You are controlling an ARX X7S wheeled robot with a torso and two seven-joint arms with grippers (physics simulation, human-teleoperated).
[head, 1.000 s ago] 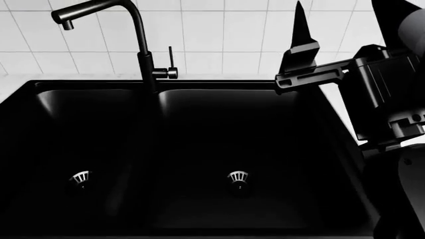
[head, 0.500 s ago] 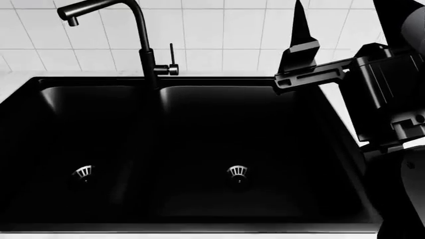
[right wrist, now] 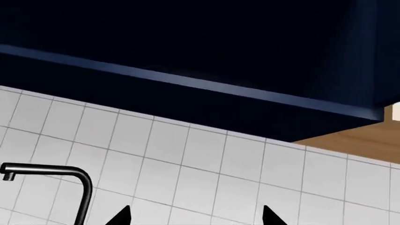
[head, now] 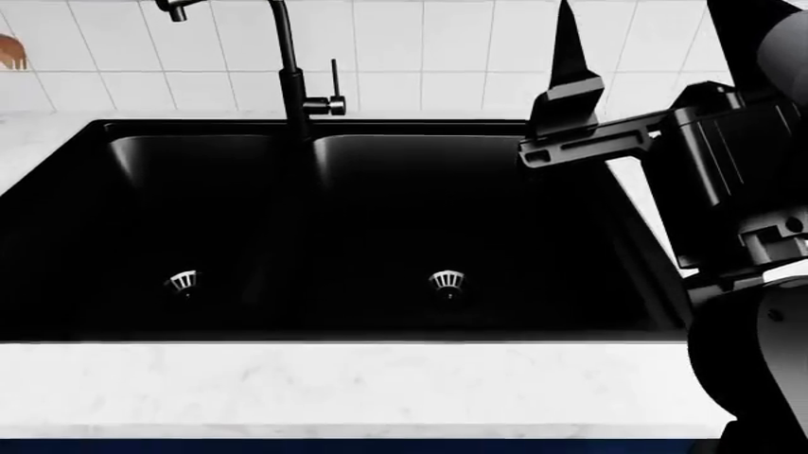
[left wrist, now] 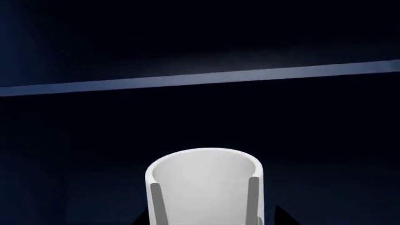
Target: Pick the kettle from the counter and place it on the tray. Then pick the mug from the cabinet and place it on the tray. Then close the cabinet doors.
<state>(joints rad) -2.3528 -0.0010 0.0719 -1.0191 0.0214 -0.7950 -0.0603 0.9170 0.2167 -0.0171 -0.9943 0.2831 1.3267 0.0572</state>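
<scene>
Left wrist view
Mug point(left wrist: 205, 187): standing upright against dark blue cabinet surfaces, a paler blue strip point(left wrist: 200, 78) running behind it.
Left gripper point(left wrist: 206, 220): its fingers lying flat against both sides of the mug, gripping it.

Head view
Sink point(head: 76, 312): black double basin filling the middle, a black tap point(head: 293, 71) rising behind it.
Counter point(head: 341, 388): white marble strip lying in front of the sink.
Right gripper point(head: 570, 85): pointing up by the tiled wall point(head: 417, 47); only one finger showing.

Right wrist view
Right gripper: fingertips point(right wrist: 270, 216) standing well apart, holding nothing, facing tiles and blue cabinets point(right wrist: 187, 42).

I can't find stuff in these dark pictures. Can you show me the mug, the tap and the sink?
mug point(left wrist: 203, 187): left wrist view, on its white side wall.
tap point(head: 289, 66): head view, on its upright black pipe.
sink point(head: 297, 194): head view, on the divider between basins.
</scene>
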